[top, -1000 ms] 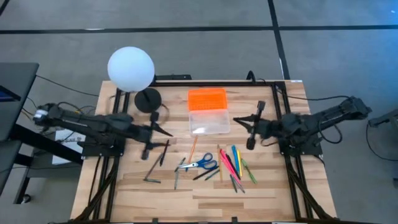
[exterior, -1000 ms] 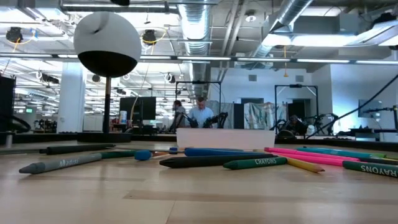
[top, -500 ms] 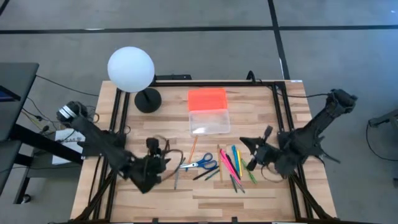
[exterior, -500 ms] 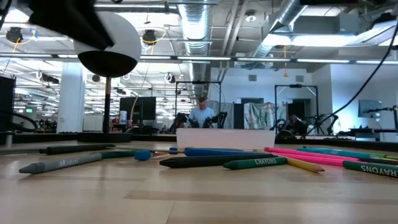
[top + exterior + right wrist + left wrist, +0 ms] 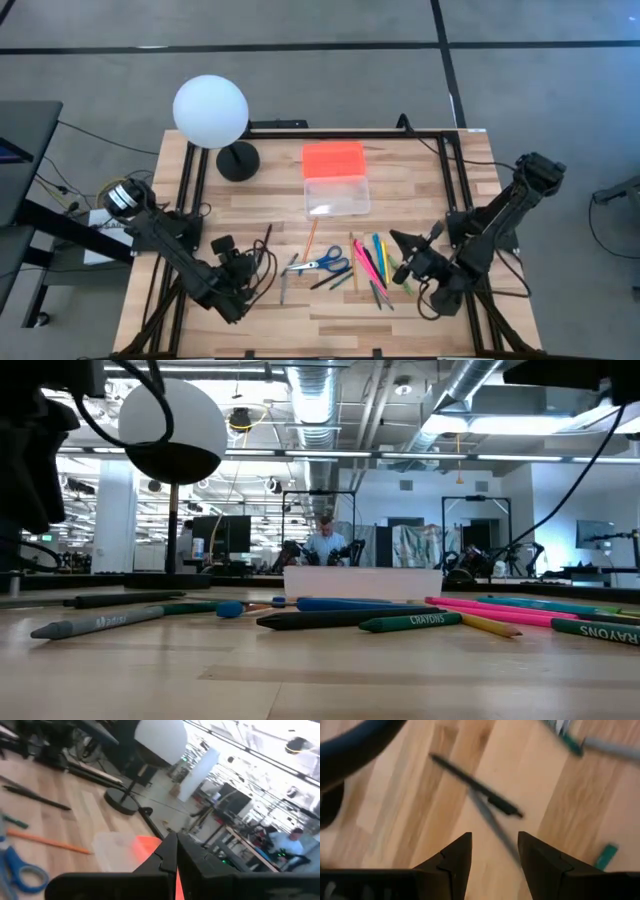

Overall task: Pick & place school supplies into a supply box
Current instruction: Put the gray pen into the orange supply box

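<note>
Two pens lay crossed under your left gripper (image 5: 494, 851), whose fingers stood apart; your right gripper (image 5: 404, 255) was pinched together near the markers (image 5: 368, 262). Closing could have scattered both, well short of the box (image 5: 335, 178).

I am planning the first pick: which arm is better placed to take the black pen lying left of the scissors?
The left arm, probably. Its gripper hangs over the black pen with open fingers, while the right gripper is shut near the coloured pens.

Overhead looks down; low level; both share table (image 5: 400, 310).
</note>
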